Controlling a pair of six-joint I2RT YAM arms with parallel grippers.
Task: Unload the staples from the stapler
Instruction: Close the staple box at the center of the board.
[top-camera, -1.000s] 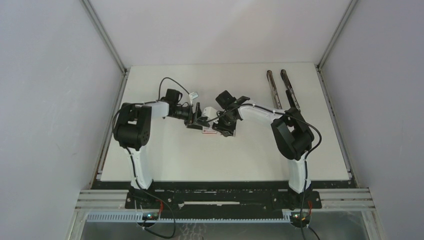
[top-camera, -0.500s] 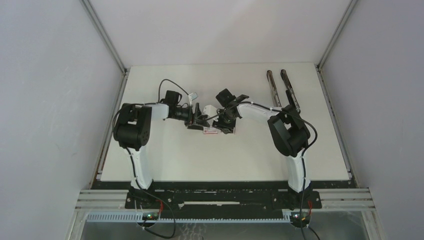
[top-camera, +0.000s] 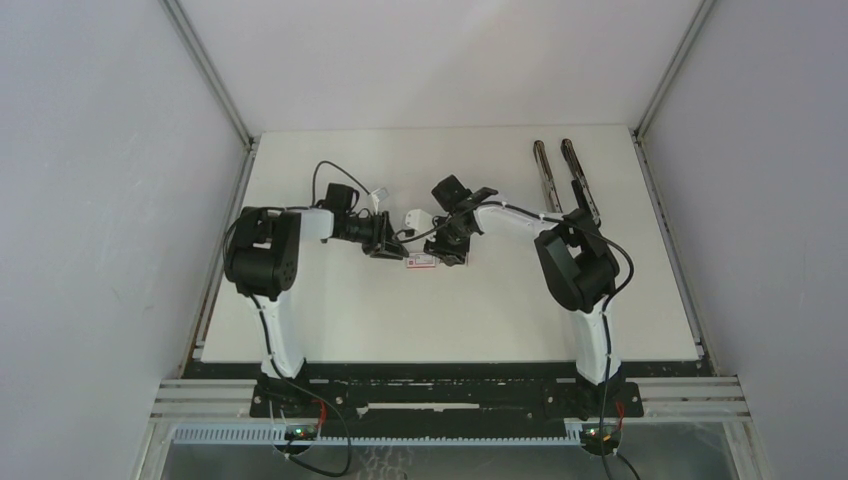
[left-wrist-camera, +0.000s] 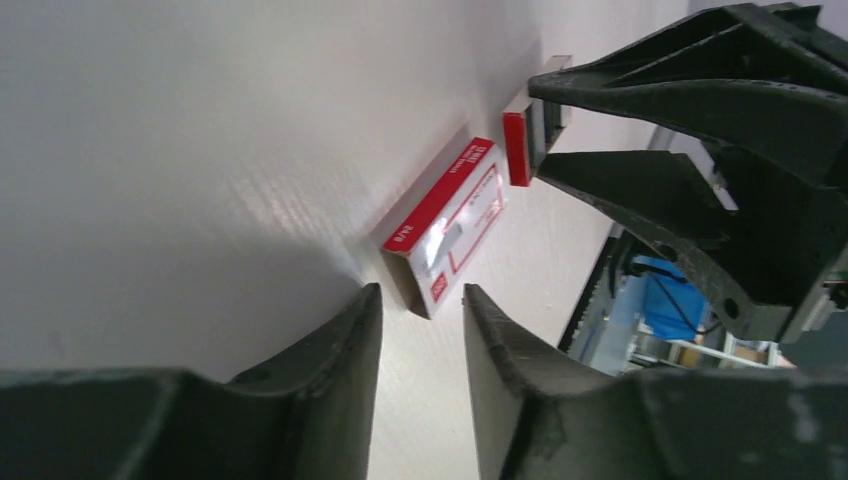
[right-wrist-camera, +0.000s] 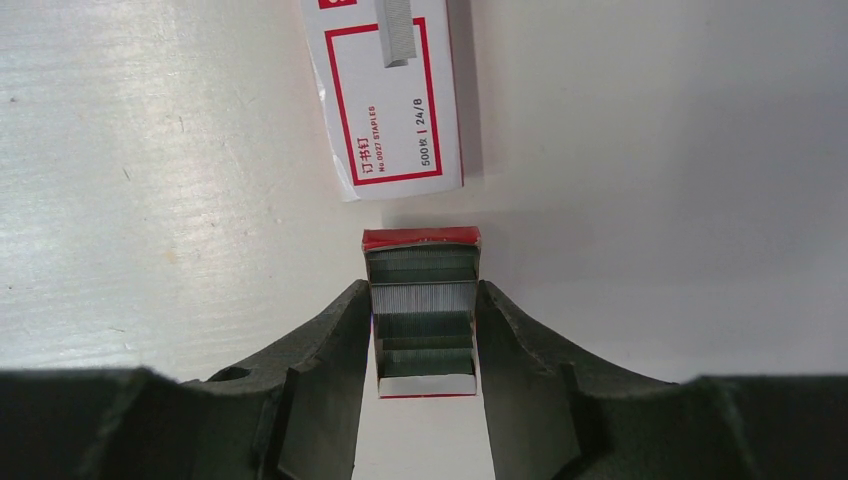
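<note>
Since a moment ago the left gripper has drawn back a little from the white-and-red sleeve, its jaws slightly apart and empty. The right gripper is clamped on the small tray, with the staples inside. I think it should keep the tray level and the grip gentle.

The box sleeve is showing white with a red outline and red lettering; the tray is wearing a red rim, and the staples inside are gleaming silvery-grey in fine ridges
</note>
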